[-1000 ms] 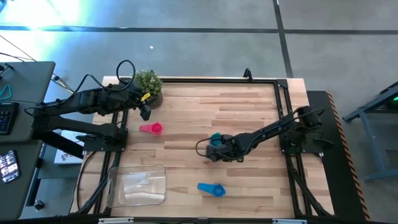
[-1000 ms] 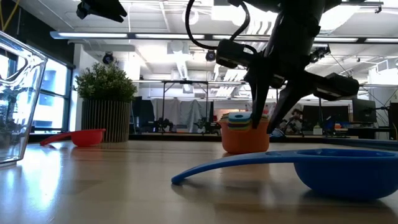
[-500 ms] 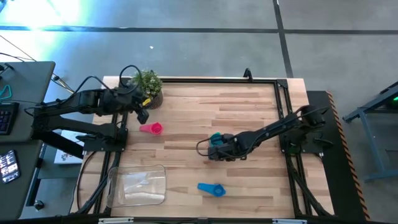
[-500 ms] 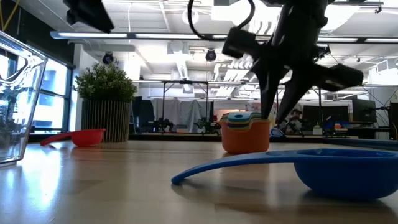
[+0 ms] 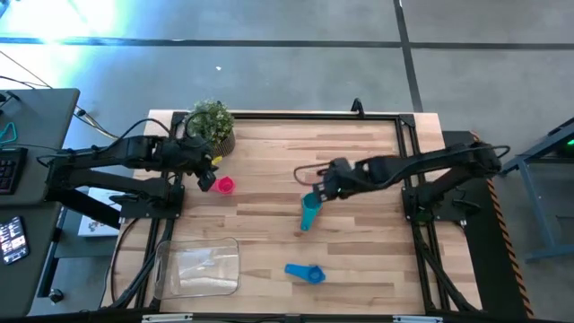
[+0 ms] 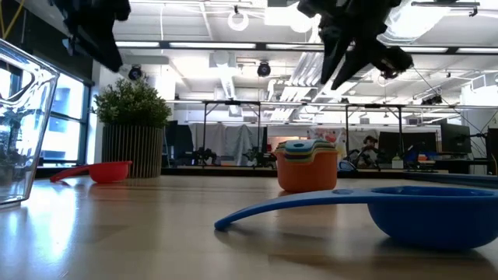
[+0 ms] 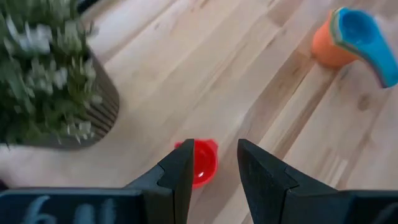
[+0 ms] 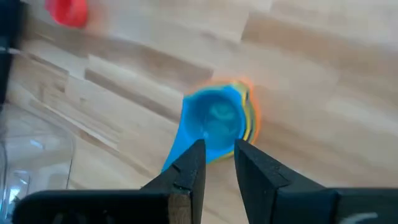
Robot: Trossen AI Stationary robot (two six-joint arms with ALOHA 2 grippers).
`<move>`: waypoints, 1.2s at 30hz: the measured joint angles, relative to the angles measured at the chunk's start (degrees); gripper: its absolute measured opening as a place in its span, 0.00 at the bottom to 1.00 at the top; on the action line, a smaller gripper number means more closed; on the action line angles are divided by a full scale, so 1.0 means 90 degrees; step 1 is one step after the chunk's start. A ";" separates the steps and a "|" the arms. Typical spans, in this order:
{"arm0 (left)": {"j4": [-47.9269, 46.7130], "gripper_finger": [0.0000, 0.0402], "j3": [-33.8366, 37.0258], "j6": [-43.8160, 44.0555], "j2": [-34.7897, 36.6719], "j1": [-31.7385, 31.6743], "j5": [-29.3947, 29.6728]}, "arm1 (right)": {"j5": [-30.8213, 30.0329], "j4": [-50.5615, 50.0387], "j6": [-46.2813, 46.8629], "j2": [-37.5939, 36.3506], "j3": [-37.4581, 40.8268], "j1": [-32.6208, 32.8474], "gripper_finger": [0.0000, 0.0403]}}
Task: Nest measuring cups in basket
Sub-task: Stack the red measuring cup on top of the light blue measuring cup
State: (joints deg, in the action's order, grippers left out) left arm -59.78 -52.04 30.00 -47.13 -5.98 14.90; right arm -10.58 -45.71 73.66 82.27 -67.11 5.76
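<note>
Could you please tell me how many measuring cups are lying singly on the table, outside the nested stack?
2: the red plastic measuring cup beside the potted plant, and the blue plastic measuring cup right of the clear plastic basket.

1 camera hangs overhead, looking straight down on the whole table [image 5: 359, 157]. Another sits at tabletop level, facing across into the room. 2 wrist cameras look down from close above. All 4 views share the stacked cups [image 5: 309, 212] [image 6: 306, 165] [image 7: 339, 38] [image 8: 221, 121].
</note>
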 joint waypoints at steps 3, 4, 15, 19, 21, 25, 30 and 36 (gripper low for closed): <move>0.0004 0.29 0.0259 0.0417 0.0000 0.0000 -0.0010 | -0.0004 -0.0101 -0.0677 -0.0326 0.0000 -0.0276 0.19; 0.0016 0.29 0.0344 0.0609 0.0000 0.0000 -0.0038 | 0.0001 -0.0142 -0.0883 -0.0426 0.0000 -0.0368 0.19; 0.0705 0.29 0.1142 0.1239 -0.0398 0.0008 -0.0871 | 0.0180 -0.0586 -0.2497 -0.0910 0.0000 -0.1267 0.19; 0.1333 0.29 0.1310 0.1210 -0.0663 0.0010 -0.0982 | 0.0349 -0.0789 -0.2907 -0.0888 0.0000 -0.1482 0.19; 0.1441 0.29 0.1327 0.1131 -0.0811 0.0034 -0.0980 | 0.0346 -0.0879 -0.3059 -0.0890 0.0000 -0.1542 0.19; 0.1508 0.29 0.1327 0.0545 -0.1078 0.0199 -0.0975 | 0.0353 -0.1058 -0.3352 -0.0890 0.0000 -0.1608 0.19; 0.1537 0.29 0.1327 -0.0715 -0.1429 0.0520 -0.0926 | 0.0363 -0.1066 -0.3529 -0.0890 0.0000 -0.1611 0.19; 0.1538 0.29 0.1327 -0.1406 -0.1969 0.0690 -0.0909 | 0.0359 -0.1066 -0.3741 -0.0890 0.0000 -0.1611 0.19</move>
State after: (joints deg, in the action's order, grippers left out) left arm -45.95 -40.10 17.34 -64.86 0.23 6.72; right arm -7.35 -55.31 39.99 74.26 -67.11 -8.73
